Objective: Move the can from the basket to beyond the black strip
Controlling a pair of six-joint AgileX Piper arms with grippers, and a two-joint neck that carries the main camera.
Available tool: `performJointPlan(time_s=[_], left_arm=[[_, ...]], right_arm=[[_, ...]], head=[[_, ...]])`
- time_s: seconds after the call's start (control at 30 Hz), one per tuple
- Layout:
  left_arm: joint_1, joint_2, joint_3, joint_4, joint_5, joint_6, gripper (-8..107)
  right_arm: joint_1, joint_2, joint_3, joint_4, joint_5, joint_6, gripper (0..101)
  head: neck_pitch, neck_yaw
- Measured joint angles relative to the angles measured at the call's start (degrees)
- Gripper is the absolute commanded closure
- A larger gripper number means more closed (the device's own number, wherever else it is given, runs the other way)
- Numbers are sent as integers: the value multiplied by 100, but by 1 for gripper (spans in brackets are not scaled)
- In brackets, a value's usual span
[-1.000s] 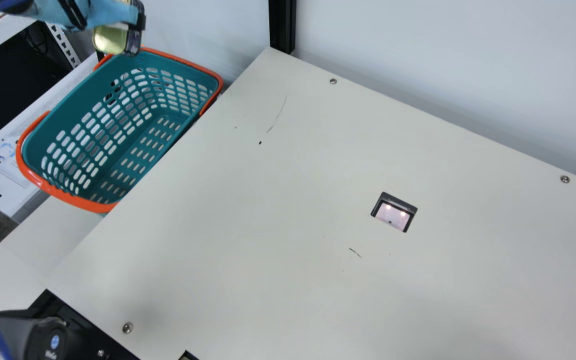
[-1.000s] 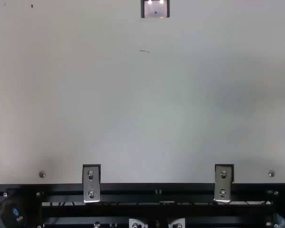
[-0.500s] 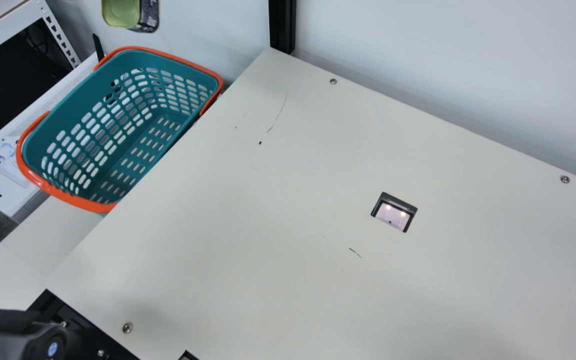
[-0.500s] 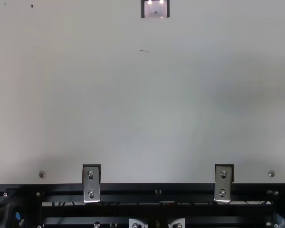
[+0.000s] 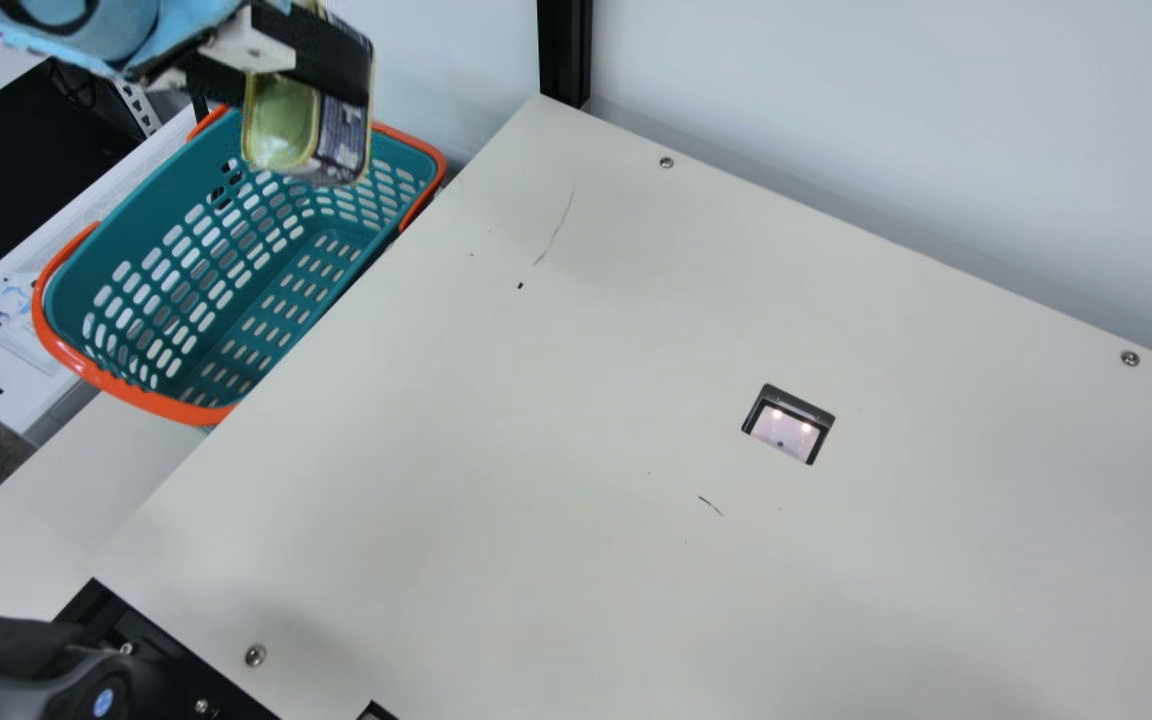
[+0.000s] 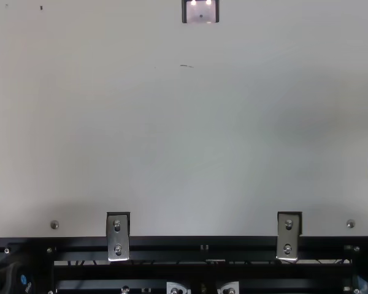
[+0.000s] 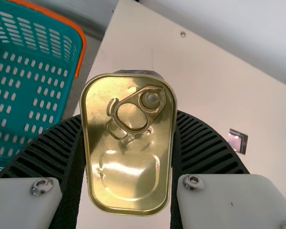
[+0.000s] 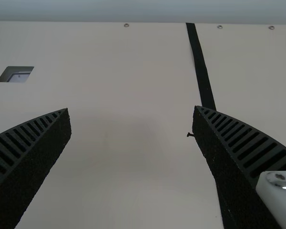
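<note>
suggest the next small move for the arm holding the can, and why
Probably carry the can farther across the table towards the black strip, keeping the left gripper shut. Its fingers clamp both sides of the can, which is up out of the basket, while the black strip lies on the table in the right wrist view.

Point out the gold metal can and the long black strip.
Gold metal can (image 7: 128,176), left wrist view, on its lid.
Long black strip (image 8: 200,67), right wrist view, on its far stretch.
</note>
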Motion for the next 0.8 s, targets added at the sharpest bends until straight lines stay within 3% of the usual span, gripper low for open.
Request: performJointPlan(time_s=[0.5,0.63,0.8], left_arm=[[-35,-109,23,52,47,69,89],[-70,-167,30,92,265,-125,89],[-463,-261,445,-31,346,-601,89]], right_arm=[[0,0,0,0,0,0,0],[0,0,0,0,0,0,0],[0,0,0,0,0,0,0]], head=[[0,29],[29,29],[0,29]])
